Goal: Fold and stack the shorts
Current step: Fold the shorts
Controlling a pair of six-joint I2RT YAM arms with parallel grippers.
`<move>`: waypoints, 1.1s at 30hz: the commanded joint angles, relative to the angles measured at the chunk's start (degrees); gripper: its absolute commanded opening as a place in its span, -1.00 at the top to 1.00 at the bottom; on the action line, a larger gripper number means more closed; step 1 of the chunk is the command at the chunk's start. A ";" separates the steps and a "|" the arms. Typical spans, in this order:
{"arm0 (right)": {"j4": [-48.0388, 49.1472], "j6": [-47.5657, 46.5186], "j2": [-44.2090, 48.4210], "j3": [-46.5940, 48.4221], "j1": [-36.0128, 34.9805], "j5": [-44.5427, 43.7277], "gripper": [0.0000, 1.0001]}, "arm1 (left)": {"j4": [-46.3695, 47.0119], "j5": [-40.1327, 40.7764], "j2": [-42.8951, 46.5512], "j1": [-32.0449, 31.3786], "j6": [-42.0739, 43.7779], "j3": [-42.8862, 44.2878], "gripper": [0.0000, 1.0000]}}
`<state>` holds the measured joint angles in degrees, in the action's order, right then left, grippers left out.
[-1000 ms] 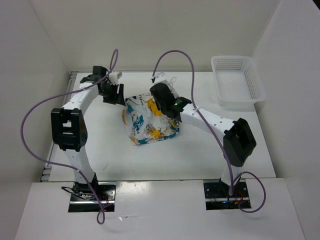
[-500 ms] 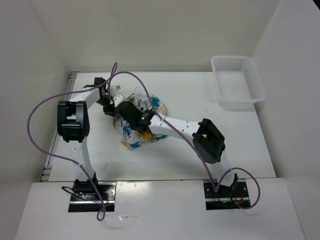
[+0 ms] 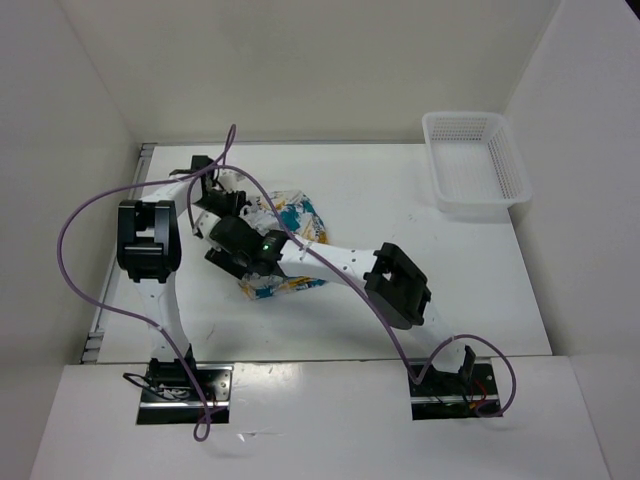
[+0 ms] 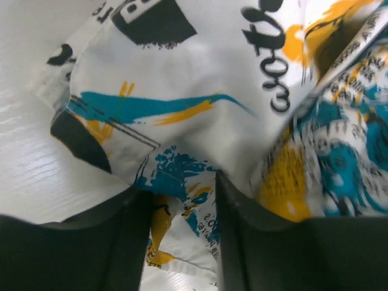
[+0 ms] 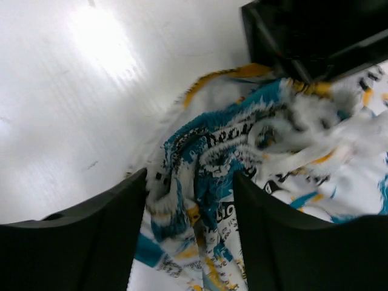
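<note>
We are reading the left gripper as about half open, its two dark fingers standing with a fold of the shorts between them. The right gripper is well open, with bunched fabric filling its gap.

The left arm is rising from its base and reaching to the far left edge of the shorts. The right arm is stretching low across the table toward the left, its wrist lying over the near left part of the shorts.

From above, we cannot make out either set of fingertips, and the wrist is covering part of the cloth. The right side of the left wrist view is blurred. A dark part at the top of the right wrist view is cut off, and we cannot identify it.

The shorts are lying crumpled left of the table's centre. They are white with teal, yellow-orange and black print, and well apart from the basket at the far right.
</note>
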<state>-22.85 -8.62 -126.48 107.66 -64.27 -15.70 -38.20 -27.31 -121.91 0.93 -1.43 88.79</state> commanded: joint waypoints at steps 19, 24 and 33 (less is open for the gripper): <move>9.05 19.51 26.71 -26.52 9.49 4.12 -0.28 | -10.84 -1.14 22.33 2.16 1.43 -2.04 -0.23; 9.05 23.02 27.42 -35.58 13.90 0.94 -0.33 | -7.18 1.20 19.70 -2.51 1.43 -5.83 -0.34; 12.65 27.25 27.42 -44.02 17.16 6.82 -0.28 | 3.03 9.02 16.00 -6.90 1.43 -8.71 -0.41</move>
<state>-14.63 15.62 -99.70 64.51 -47.24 -10.46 -40.01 -21.04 -105.67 -4.25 -1.04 81.47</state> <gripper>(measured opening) 0.653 0.712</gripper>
